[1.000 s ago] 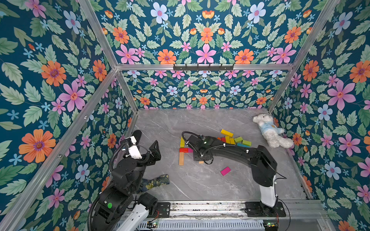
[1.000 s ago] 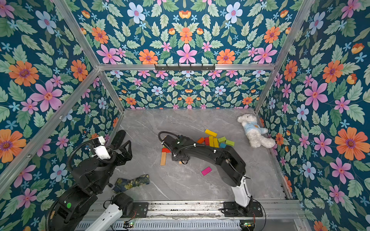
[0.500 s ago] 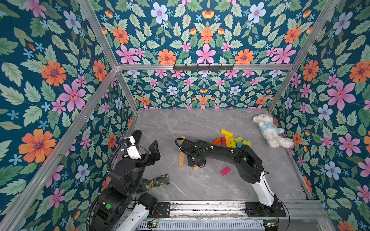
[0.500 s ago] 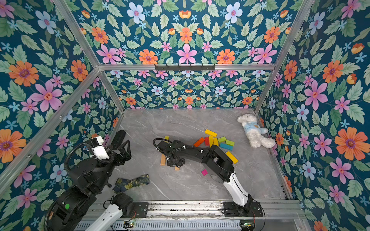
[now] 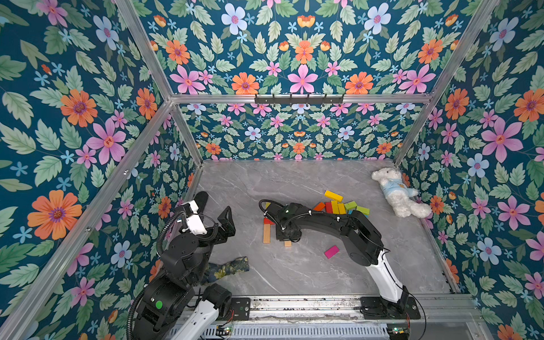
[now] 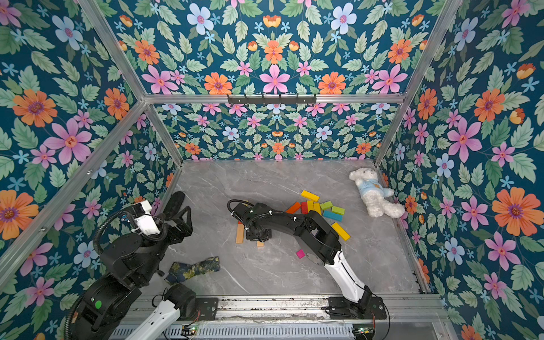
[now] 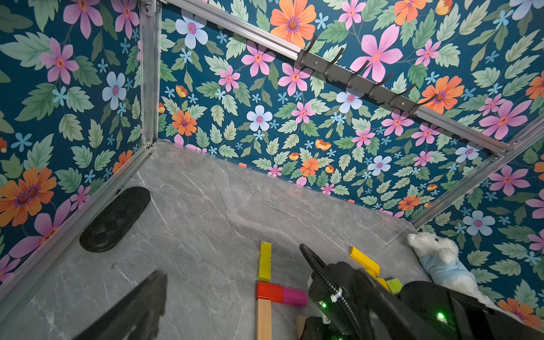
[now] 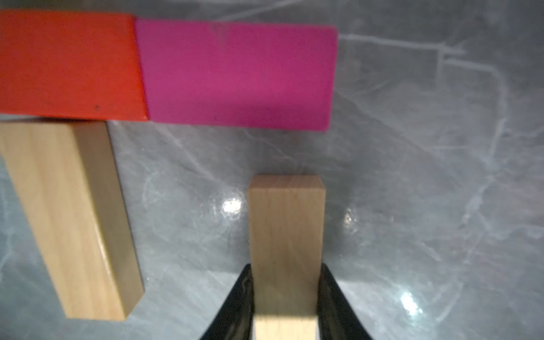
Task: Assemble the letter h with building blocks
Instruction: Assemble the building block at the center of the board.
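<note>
The right gripper (image 8: 285,273) has its jaws narrow on the sides of a wood block (image 8: 287,223). The block points at the free end of the pink block (image 8: 235,76), with a strip of bare table (image 8: 412,176) between them. Whether the held block rests on the table cannot be told. The pink block lies end to end with the red block (image 8: 67,64). A second wood block (image 8: 70,212) runs from the red block's near edge, beside the held one and apart from it, and a lime block (image 7: 264,260) runs from its far edge. Right of the red block, a pile of blocks (image 5: 341,206) lies beyond the right arm (image 5: 338,223) and a loose pink block (image 5: 331,252) lies on the arm's near side. The bear (image 5: 397,191) is farther right, against the wall. Left of the red block the table is open up to a black pad (image 5: 201,200) by the wall, a cloth (image 5: 229,266) and the left gripper (image 5: 219,219), jaws wide and empty.
</note>
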